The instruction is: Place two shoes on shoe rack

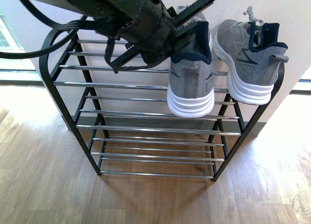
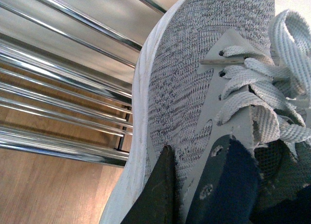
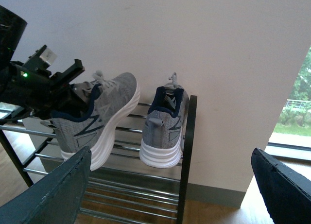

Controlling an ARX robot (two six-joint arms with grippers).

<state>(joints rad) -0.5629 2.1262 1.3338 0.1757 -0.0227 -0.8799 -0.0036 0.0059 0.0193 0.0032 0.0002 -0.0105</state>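
The black-framed shoe rack [image 1: 146, 129] with silver rods stands against the wall. One grey sneaker [image 1: 250, 59] rests on its top shelf at the right, heel toward me. My left gripper [image 1: 193, 28] is shut on the heel collar of the other shoe [image 1: 190, 83], which it holds over the top shelf just left of the first. From the right wrist view this held shoe [image 3: 97, 122] is tilted, toe raised toward the wall, beside the resting shoe [image 3: 163, 127]. In the left wrist view a dark finger [image 2: 155, 195] presses the shoe's knit side [image 2: 180, 88]. My right gripper [image 3: 170, 195] is open, back from the rack.
A white wall [image 3: 218, 63] rises behind the rack, and wooden floor [image 1: 48, 185] lies in front of it and to both sides. The lower shelves [image 1: 155, 156] hold nothing. Black cables [image 1: 29, 39] loop from the left arm at the rack's left corner. A window [image 3: 299, 102] lies to the right.
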